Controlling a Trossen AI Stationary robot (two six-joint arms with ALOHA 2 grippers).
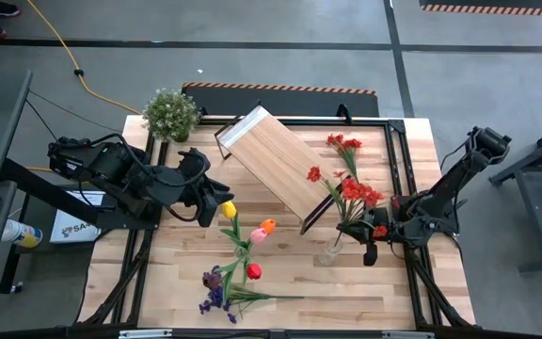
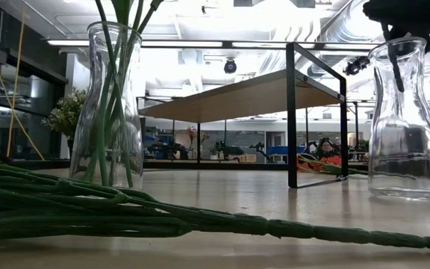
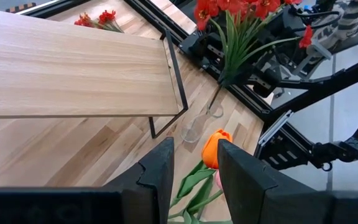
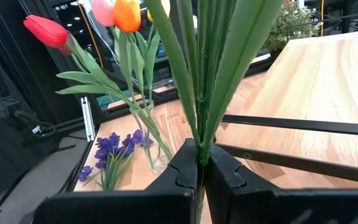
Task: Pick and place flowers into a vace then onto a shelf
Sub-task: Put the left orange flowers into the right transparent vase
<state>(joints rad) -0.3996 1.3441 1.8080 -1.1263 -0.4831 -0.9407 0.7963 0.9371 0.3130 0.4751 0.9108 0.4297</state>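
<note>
My right gripper (image 1: 369, 243) is shut on a red small-blossom spray (image 1: 358, 193) above a clear glass vase (image 1: 331, 250) at the table's right. A second clear vase (image 4: 146, 134) near the table's middle holds red, pink, orange and yellow tulips (image 1: 263, 228), stems down inside it. My left gripper (image 1: 216, 209) is open beside the yellow tulip (image 1: 228, 209) and touches nothing; the orange tulip (image 3: 215, 148) shows beyond its fingers. A purple spray (image 1: 216, 298) lies flat on the table near the front. The light-wood shelf (image 1: 276, 162) stands slantwise at the back. My right gripper pinches the red spray's bunched green stems and leaves (image 4: 199, 134) between its two fingers, well below the blossoms. The fingers come roughly level from the table's right and lie across the stems. The spray stands tilted, blossoms up; its lower end (image 2: 394, 67) reaches into the vase's neck.
More red sprays (image 1: 344, 143) lie on the table behind the shelf's right end. A bushy green potted plant (image 1: 170, 113) stands at the far left corner. Black frame rails (image 1: 398, 169) run along the table's sides. Bare wood lies at the front right.
</note>
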